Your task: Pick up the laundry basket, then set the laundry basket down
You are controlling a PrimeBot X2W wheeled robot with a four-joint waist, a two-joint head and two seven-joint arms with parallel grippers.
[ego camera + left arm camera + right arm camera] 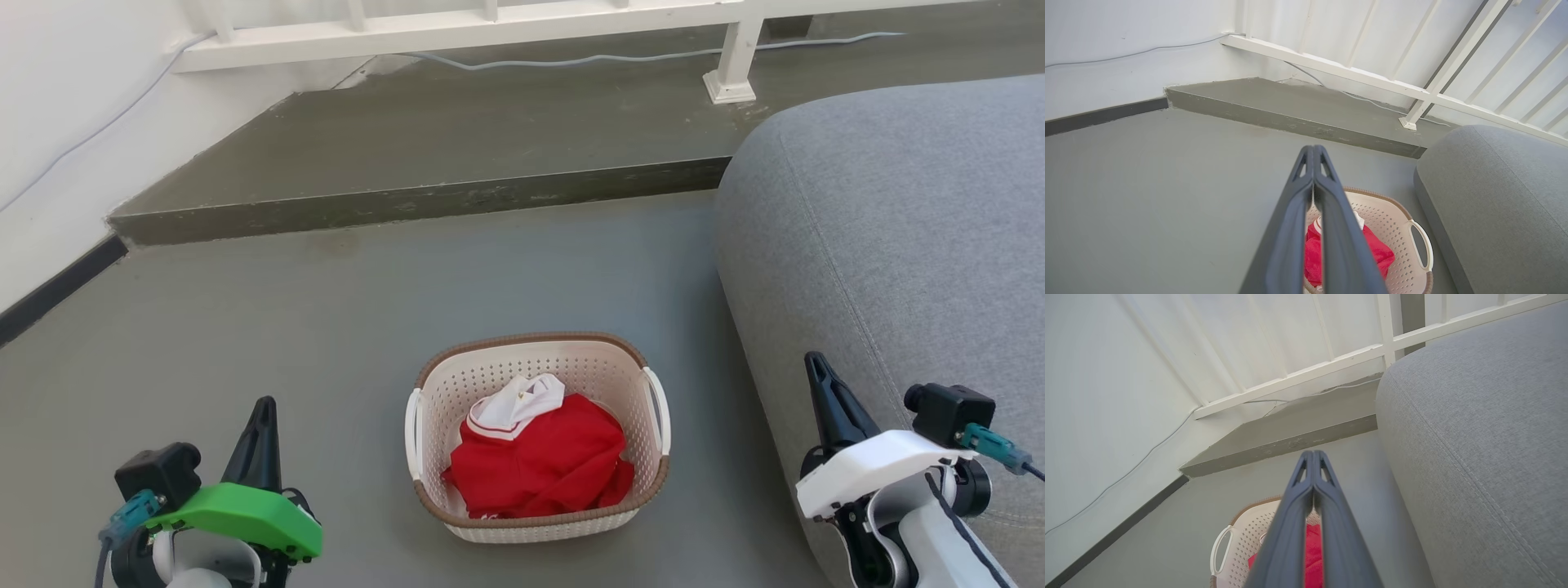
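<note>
The laundry basket point(490, 380) stands on the grey floor in the middle of the head view, cream-white and perforated, with a brown rim and white loop handles on both sides. A red garment with a white collar point(539, 457) lies inside it. My left gripper point(263, 408) hangs at the lower left, well left of the basket, its fingers pressed together and empty. My right gripper point(815, 365) is at the lower right, beside the sofa, also shut with nothing held. In the left wrist view the basket point(1396, 222) sits behind the shut fingers point(1313, 152); the right wrist view has the basket point(1241, 535) below the gripper point(1313, 456).
A grey sofa point(898, 245) fills the right side, close to the basket's right handle. A raised concrete step point(424, 200) crosses the floor behind. A white railing point(490, 24) and a cable point(620, 57) lie beyond it. A white wall point(49, 122) runs along the left.
</note>
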